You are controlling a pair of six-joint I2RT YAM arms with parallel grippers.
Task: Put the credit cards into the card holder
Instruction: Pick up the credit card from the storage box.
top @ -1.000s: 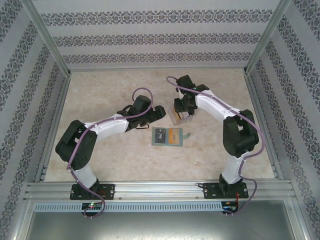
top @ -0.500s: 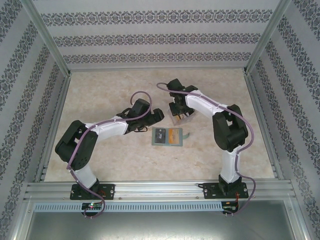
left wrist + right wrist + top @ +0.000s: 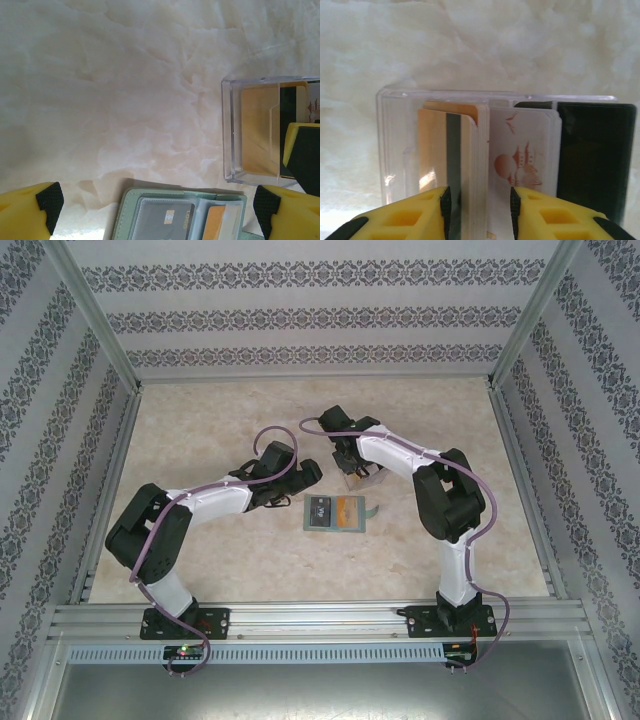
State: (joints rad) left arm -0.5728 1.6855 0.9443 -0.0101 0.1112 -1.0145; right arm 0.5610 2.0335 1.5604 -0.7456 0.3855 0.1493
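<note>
We see that the right gripper (image 3: 479, 212) has come lower over the clear box (image 3: 395, 145) during the last second. In the top view the right arm (image 3: 400, 452) has swung to the left. The left gripper (image 3: 156, 212) has hardly moved.

Now the fingers of the right gripper reach down into the box, one on each side of the bundle of orange credit cards (image 3: 437, 150). This gripper is spread and not yet pressed on the bundle, because a narrow gap remains on the side of the white card (image 3: 530, 150). A black card (image 3: 595, 155) stands at the other end of the same box.

The left gripper is spread wide and holds nothing. It hangs over the card holder (image 3: 180, 200), which lies open on the counter (image 3: 200, 420), just beside the box. A dark card (image 3: 165, 220) and an orange card (image 3: 216, 220) already sit in its pockets.

We judge that the approach is finished and the taking of the next card is in hand. The fingers must now close. Since they stand around a whole bundle, they may lift several cards together.
</note>
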